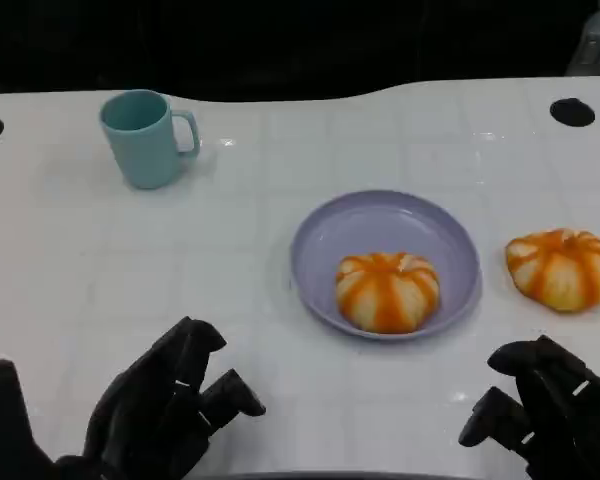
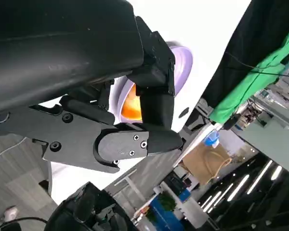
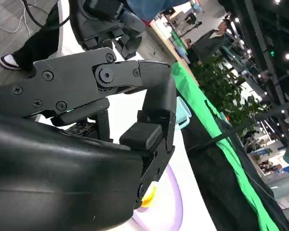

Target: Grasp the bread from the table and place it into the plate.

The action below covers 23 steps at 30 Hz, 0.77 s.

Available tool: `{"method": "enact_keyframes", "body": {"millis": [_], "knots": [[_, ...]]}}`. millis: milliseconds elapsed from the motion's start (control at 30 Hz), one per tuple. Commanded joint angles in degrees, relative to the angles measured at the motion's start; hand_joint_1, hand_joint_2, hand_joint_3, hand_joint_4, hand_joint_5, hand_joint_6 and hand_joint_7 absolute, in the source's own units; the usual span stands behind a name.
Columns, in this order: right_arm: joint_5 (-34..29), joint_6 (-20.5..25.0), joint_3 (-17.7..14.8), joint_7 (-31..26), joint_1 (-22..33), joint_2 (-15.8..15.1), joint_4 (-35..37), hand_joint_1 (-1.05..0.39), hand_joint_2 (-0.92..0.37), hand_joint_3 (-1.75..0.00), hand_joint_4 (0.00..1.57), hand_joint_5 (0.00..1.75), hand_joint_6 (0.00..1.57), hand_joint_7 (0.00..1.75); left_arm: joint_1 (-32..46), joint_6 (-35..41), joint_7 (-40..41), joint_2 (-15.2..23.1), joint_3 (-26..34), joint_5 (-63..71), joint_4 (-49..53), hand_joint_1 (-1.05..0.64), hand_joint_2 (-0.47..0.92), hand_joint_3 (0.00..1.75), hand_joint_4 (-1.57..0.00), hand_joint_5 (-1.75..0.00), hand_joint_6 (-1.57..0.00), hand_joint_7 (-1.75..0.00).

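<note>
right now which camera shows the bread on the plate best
The head view: the orange-striped bread shows whole, lying in the lavender plate. The left wrist view shows an orange sliver of it behind the left robot hand. The right wrist view shows a small orange bit below the right robot hand.

Matte black left hand (image 1: pixel 155 410), right hand (image 1: pixel 550 405), screwed plates
</note>
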Motion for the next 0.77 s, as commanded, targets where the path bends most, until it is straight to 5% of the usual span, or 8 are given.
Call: {"method": "enact_keyframes", "body": {"millis": [33,767], "knots": [[-0.7,-1.0,-0.5,-0.4,-0.2,-0.5,0.2,-0.55,-0.92,-0.23,0.6,1.52,0.66,1.01,0.6,-0.7,2.0,-0.1,0.2,1.1,-0.7,-0.57,0.92,0.38,-0.69,-1.75,-0.49,-1.6],[-1.0,-1.7,-0.3,-0.2,-0.4,-0.1,0.6,-0.54,-0.92,-0.23,0.61,1.53,0.65,1.07,0.5,-1.7,0.7,0.8,0.3,0.8,-0.4,-0.57,0.92,0.39,-0.69,-1.75,-0.47,-1.69]]}}
